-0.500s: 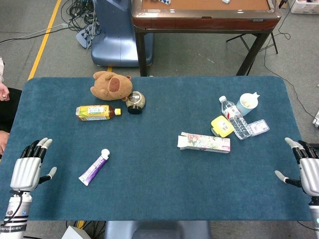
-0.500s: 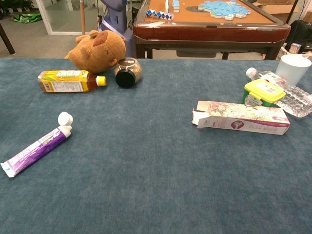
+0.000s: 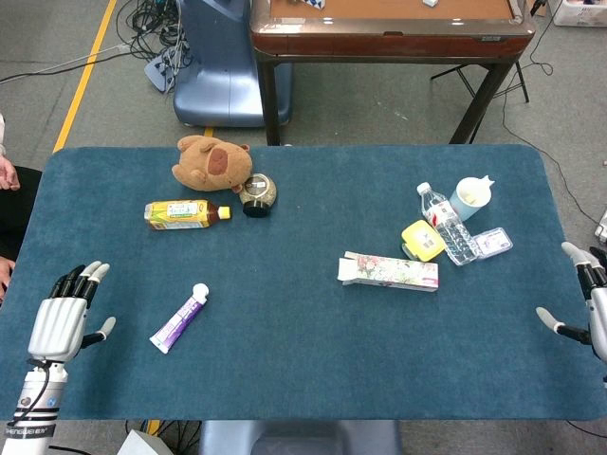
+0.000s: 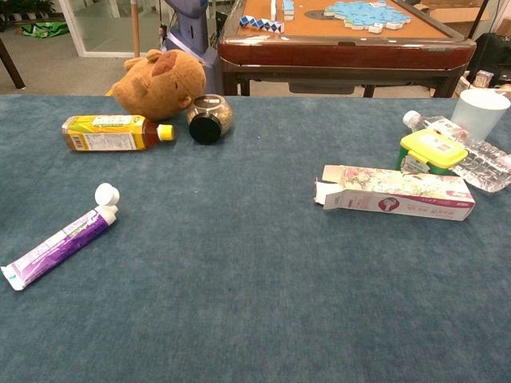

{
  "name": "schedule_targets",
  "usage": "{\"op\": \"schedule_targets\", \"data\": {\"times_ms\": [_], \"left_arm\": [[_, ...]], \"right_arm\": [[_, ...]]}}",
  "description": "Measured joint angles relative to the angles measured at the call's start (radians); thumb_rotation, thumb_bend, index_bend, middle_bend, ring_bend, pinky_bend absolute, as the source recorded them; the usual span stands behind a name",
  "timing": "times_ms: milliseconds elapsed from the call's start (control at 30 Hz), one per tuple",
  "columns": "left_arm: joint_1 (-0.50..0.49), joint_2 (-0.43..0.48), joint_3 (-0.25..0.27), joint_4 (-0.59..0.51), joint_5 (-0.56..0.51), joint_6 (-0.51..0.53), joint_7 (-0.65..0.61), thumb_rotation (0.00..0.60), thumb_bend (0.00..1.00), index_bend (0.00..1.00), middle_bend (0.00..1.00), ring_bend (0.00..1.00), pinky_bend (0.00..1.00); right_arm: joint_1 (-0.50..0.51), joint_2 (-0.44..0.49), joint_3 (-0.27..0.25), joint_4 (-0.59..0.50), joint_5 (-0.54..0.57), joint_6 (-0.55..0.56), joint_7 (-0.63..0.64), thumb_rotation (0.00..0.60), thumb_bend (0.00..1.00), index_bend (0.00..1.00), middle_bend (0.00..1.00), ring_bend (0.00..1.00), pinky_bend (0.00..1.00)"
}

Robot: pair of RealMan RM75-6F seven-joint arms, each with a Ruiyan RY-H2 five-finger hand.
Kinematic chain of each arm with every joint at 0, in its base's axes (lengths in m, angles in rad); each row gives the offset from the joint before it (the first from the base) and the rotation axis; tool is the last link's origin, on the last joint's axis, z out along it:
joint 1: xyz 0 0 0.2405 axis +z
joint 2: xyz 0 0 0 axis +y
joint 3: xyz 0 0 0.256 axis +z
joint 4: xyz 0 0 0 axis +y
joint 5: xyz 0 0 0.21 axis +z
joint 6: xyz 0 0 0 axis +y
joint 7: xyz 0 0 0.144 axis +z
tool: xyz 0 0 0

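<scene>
Left hand [image 3: 59,320] sits at the near left table edge, fingers spread, holding nothing, purple toothpaste tube [image 3: 178,318] just beside it. Right hand [image 3: 586,308] is half out of frame, fingers apart, flowered carton [image 3: 390,271] well apart, plush bear [image 3: 212,162] furthest back

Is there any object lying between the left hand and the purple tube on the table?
No. In the head view only bare blue cloth lies between the left hand and the purple tube; the hand is open, apart from it.
</scene>
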Motion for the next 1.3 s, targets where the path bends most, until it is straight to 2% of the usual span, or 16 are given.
{"op": "schedule_targets", "data": {"times_ms": [267,467,600,867,1300], "left_arm": [[-0.049,-0.035,0.011,0.036,0.033,-0.072,-0.034,0.600,0.23,0.10,0.12,0.09,0.13],[-0.097,-0.100,0.024,0.109,0.065,-0.135,-0.085,0.600,0.23,0.02,0.12,0.09,0.13],[-0.120,-0.157,0.028,0.163,0.066,-0.165,-0.092,0.600,0.23,0.00,0.09,0.08,0.13],[-0.137,-0.259,0.033,0.271,0.047,-0.185,-0.085,0.600,0.22,0.00,0.04,0.06,0.12],[-0.129,-0.310,0.037,0.322,0.015,-0.180,-0.096,0.600,0.22,0.00,0.04,0.06,0.11]], "right_arm": [[-0.007,0.020,0.011,-0.017,0.010,0.020,-0.007,0.600,0.00,0.13,0.22,0.13,0.19],[-0.018,0.027,0.008,-0.027,0.008,0.035,-0.008,0.600,0.00,0.13,0.22,0.13,0.19],[-0.030,0.029,0.002,-0.028,0.014,0.041,-0.007,0.600,0.00,0.13,0.22,0.13,0.19],[-0.047,0.027,-0.008,-0.026,0.026,0.047,-0.002,0.600,0.00,0.13,0.22,0.13,0.19],[-0.054,0.024,-0.014,-0.026,0.027,0.043,0.000,0.600,0.00,0.13,0.22,0.13,0.19]]}}
